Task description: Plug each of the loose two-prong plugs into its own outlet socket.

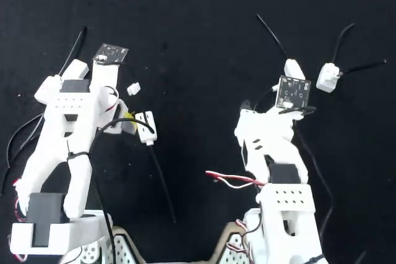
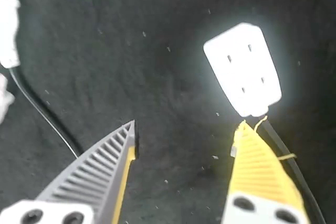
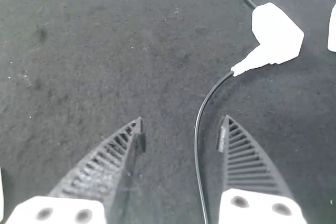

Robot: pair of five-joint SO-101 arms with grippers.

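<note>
Jaws apart: left jaws beside the outlet socket point(image 2: 242, 69), right jaws astride the cord point(image 3: 202, 114) short of its plug point(image 3: 275, 35), likely best closed squarely on the plug body.

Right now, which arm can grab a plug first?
Probably the right. Its open end effector has a white plug just ahead, with the cable running between its jaws. The left end effector faces an outlet socket instead; another plug lies off to the side.
</note>
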